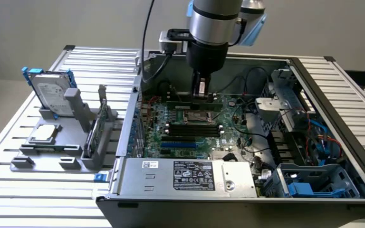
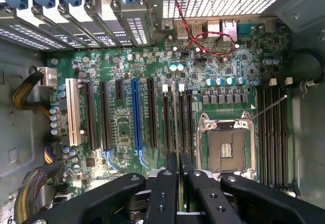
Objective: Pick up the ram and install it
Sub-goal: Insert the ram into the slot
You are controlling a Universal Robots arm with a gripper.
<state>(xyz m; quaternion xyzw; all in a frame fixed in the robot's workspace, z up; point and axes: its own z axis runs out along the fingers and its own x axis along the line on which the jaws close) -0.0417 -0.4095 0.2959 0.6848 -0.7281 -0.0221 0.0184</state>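
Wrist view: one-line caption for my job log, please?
Gripper shut on the ram, held edge-on over the black slots beside the CPU socket on the motherboard.

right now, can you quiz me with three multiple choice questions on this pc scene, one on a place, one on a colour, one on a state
1. Where does the upright hard drive stand?
A) on the grey holder, at the exterior view's left of the computer case
B) inside that case
C) on the floor

2. What colour is the long expansion slot that sits between black ones?
A) red
B) yellow
C) blue

3. What state is the gripper in?
A) open
B) shut on nothing
C) shut on the ram

Answers:
1 A, the drive stands in the holder outside the case.
2 C, it reads blue in the wrist view.
3 C, the fingers clamp the ram edge-on over the motherboard.
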